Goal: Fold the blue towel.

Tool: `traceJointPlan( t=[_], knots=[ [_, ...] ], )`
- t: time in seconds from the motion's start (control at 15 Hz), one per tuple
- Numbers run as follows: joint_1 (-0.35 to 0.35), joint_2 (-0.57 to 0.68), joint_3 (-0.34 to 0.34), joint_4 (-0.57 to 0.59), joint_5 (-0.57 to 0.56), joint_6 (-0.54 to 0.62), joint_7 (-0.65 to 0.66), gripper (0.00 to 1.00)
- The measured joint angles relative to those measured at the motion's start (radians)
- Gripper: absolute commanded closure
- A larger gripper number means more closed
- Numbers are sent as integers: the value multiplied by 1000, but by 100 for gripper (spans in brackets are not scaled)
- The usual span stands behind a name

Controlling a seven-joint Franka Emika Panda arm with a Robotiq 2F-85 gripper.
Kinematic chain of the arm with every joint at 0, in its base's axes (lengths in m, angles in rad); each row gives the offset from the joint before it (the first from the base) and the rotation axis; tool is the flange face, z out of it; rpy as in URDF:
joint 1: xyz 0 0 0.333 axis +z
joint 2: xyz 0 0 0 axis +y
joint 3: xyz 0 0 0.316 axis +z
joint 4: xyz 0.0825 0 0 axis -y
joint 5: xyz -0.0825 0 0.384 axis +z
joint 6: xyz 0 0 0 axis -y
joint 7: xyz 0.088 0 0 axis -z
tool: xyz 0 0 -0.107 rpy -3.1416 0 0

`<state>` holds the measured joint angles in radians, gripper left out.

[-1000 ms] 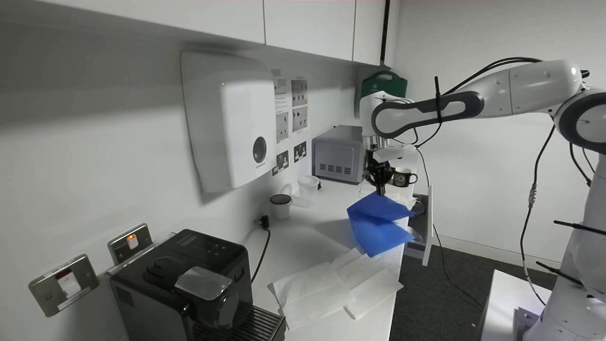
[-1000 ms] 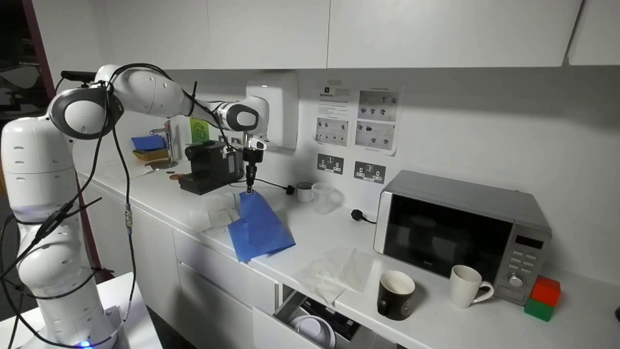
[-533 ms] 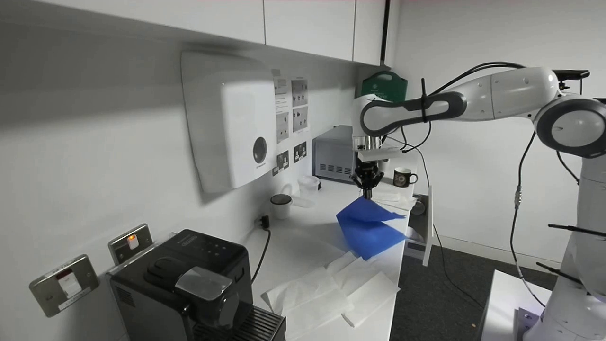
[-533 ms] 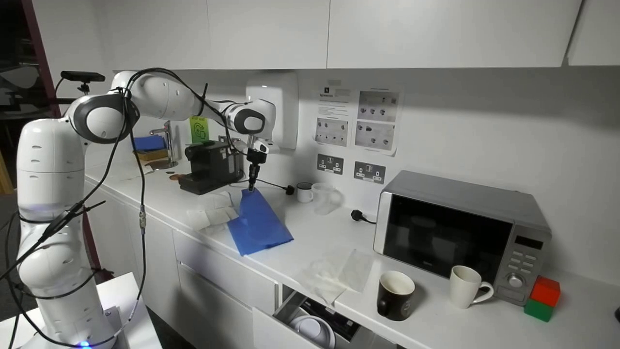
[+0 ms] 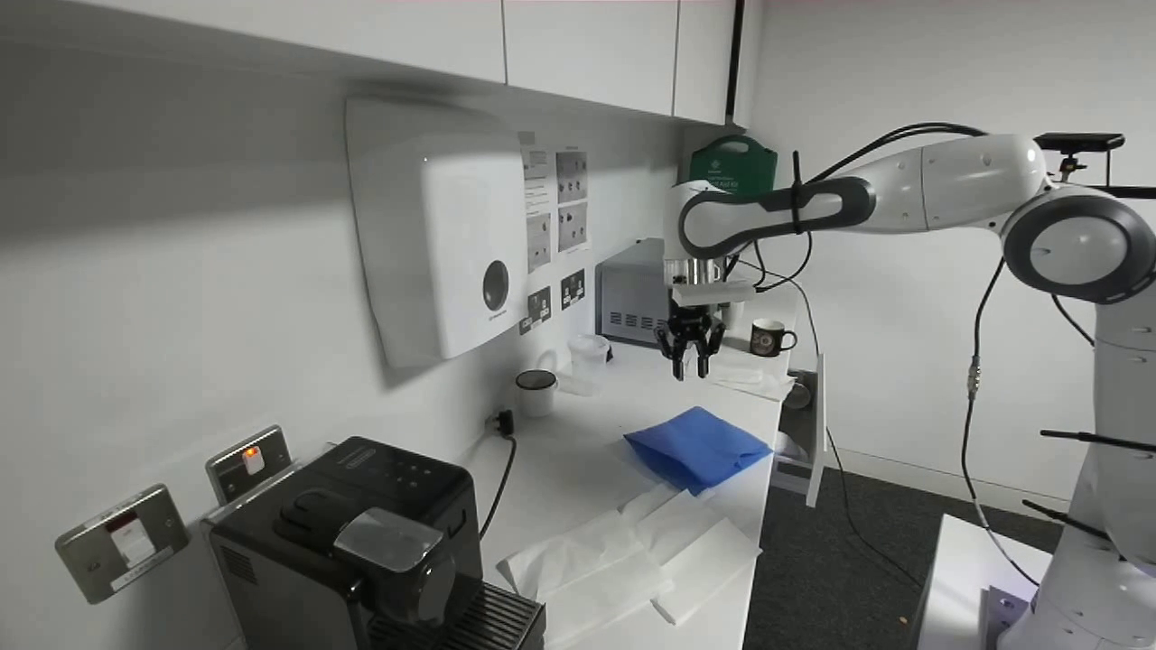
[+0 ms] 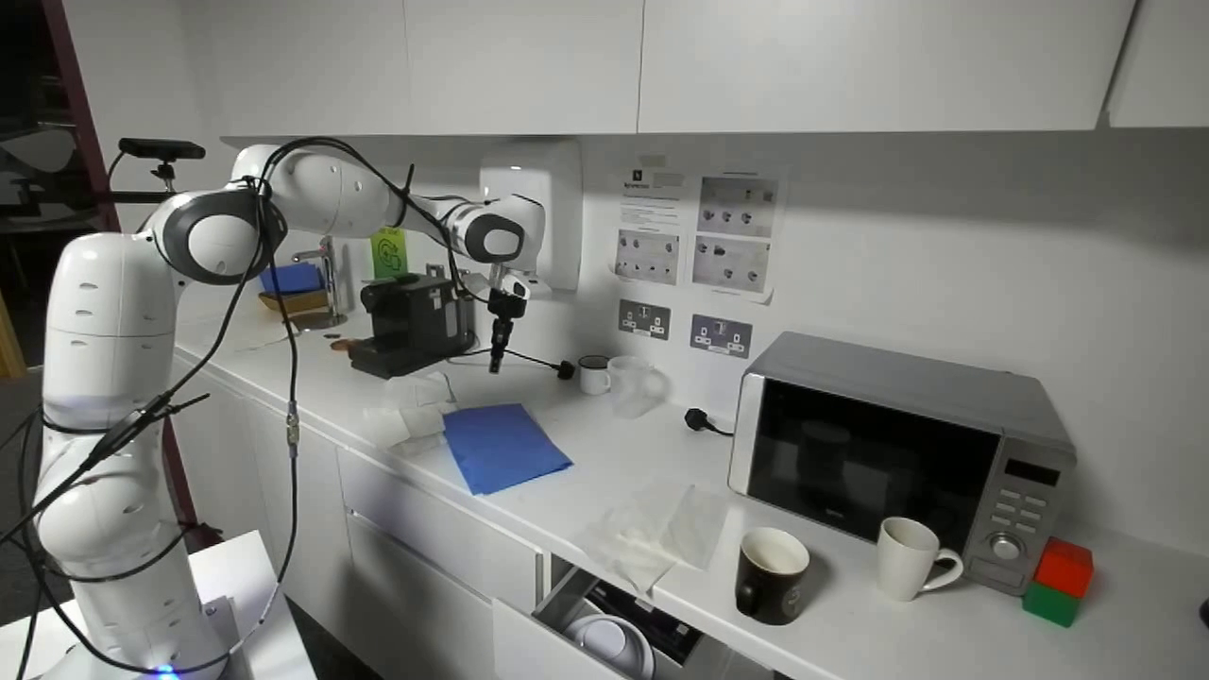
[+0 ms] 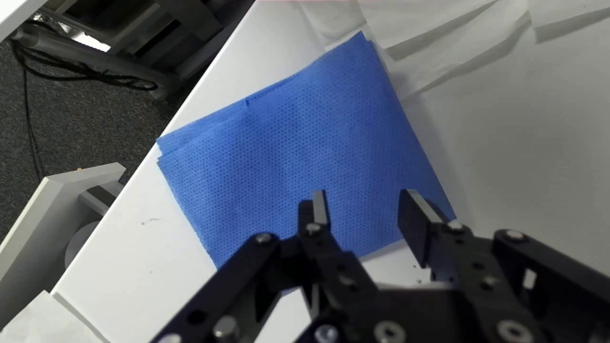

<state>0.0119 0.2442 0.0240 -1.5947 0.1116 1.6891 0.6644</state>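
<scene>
The blue towel lies folded over on the white counter, near its front edge; it also shows in an exterior view. In the wrist view the towel is roughly square, and its layers do not quite line up along one edge. My gripper is open and empty, pointing down above the towel and apart from it. The gripper also shows above the towel in an exterior view. In the wrist view the fingers are spread, and hide part of the towel's near side.
White paper sheets lie beside the towel, with the black coffee machine beyond. A white mug and clear container stand near the wall. More paper, a black mug and an open drawer are on the microwave side.
The gripper held the towel's raised corner, moved towards the paper sheets and wall, then opened. The raised part has dropped onto the rest of the towel, which now lies low on the counter.
</scene>
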Motion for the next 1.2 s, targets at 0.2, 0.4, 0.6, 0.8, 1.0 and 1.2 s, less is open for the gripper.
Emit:
traceJointPlan(
  t=[0.2,0.4,0.6,0.8,1.0,1.2],
  knots=[
    [0,4,-5,5,0,0,0,1],
    [2,4,-6,5,-6,0,0,0],
    [23,0,-6,0,-79,25,-7,0],
    [58,-38,-4,-64,-156,120,-25,0],
    [80,-124,4,-206,-202,255,-51,0],
    [81,-204,13,-332,-217,340,-64,0]
  ],
)
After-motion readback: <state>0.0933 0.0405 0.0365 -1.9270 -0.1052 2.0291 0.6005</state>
